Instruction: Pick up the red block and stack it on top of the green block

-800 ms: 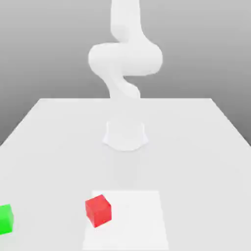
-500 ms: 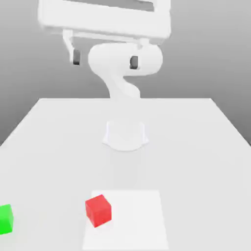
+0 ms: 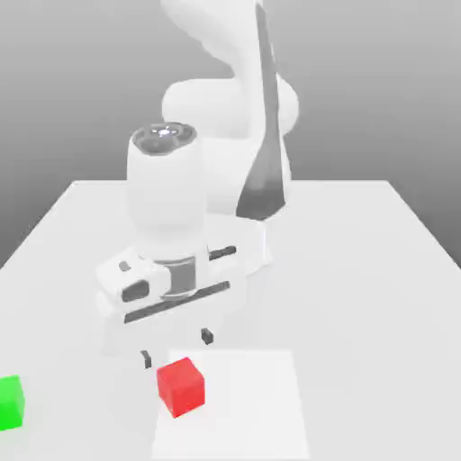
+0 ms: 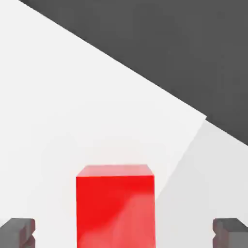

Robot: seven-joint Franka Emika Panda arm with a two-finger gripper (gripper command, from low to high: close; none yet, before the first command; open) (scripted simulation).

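Gripper (image 3: 176,348) hangs low over the table (image 3: 360,270), pointing down, just above and slightly behind the red block (image 3: 181,387) as seen in the exterior view. Fingers spread wide, nothing between the pads; in the exterior view the two dark fingertips (image 3: 147,359) sit apart, one lower and toward that view's left, the other higher and toward its right. No contact w/ the block visible.

Hand view: red block (image 4: 116,206) sits centred between the two dark fingertips (image 4: 18,231), clear gap on each side. Block's top face and one side face visible; block upright, flat on the surface.

Red block location: near front edge of table, on the left portion of a lighter square patch (image 3: 261,396), its left corner overhanging the patch's edge in the exterior view. Block turned a little relative to the patch edges.

Green block (image 3: 11,402) rests at the exterior view's far left, partly cut by the frame edge, well apart from red block and gripper. Roughly level w/ red block front-to-back.

Arm's base (image 3: 252,243) stands mid-table behind the gripper.
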